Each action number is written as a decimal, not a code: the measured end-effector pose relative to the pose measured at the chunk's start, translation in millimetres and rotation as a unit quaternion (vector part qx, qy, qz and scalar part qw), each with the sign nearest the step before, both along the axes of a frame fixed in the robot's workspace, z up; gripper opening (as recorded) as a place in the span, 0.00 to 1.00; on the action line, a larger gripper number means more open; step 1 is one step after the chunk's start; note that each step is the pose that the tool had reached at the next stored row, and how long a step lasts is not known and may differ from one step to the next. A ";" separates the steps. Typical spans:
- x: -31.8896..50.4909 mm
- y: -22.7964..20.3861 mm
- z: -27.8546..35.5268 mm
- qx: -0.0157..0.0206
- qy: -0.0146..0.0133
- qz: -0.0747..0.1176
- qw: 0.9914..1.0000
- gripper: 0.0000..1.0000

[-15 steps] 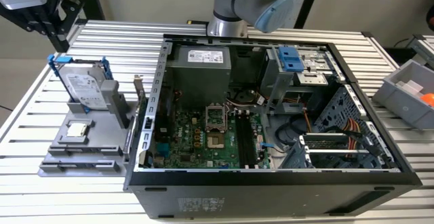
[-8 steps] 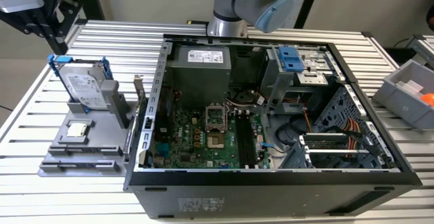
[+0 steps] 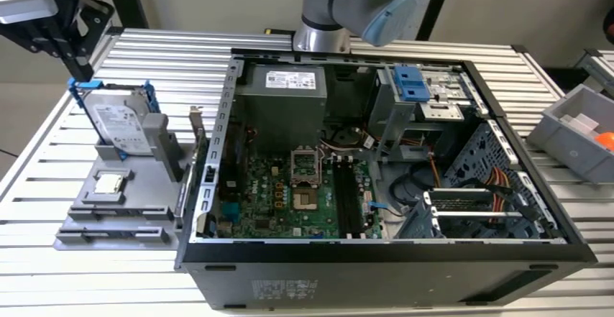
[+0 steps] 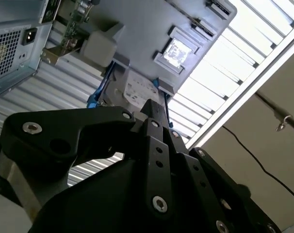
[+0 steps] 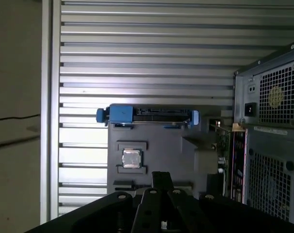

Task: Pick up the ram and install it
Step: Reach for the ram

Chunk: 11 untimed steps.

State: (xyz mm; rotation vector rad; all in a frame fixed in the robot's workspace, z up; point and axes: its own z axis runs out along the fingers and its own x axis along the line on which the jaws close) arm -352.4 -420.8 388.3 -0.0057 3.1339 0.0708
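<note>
The ram [image 3: 198, 160] is a thin circuit-board stick standing on edge in the grey holder [image 3: 115, 220], in one of the long low slots at the near end. An expansion card's green edge shows in both wrist views [image 5: 225, 145] [image 4: 69, 22]. My gripper [image 3: 85, 72] hangs above the holder's far end at the exterior view's left, just over the hard drive's blue handle and well apart from the ram. Its black fingers appear pressed together with nothing between them in both wrist views [image 4: 154, 104] [image 5: 161, 175]. The dark memory slots [image 3: 350, 202] lie on the motherboard inside the case.
A silver hard drive [image 3: 120, 126] in a blue-handled frame stands upright in the holder. A small square processor chip [image 3: 108, 182] lies flat on the holder in front of it. A grey bin [image 3: 576, 134] sits at the exterior view's right. The slatted table edge runs along the left.
</note>
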 end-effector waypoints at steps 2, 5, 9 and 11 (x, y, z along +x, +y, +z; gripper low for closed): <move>0.0 -2.0 0.0 0.000 0.000 0.000 1.000 0.00; 0.0 -5.3 0.0 0.000 0.000 0.000 1.000 0.00; -0.2 -9.6 -0.1 0.000 0.000 0.000 1.000 0.00; -0.3 -11.5 0.0 0.000 0.000 0.000 1.000 0.00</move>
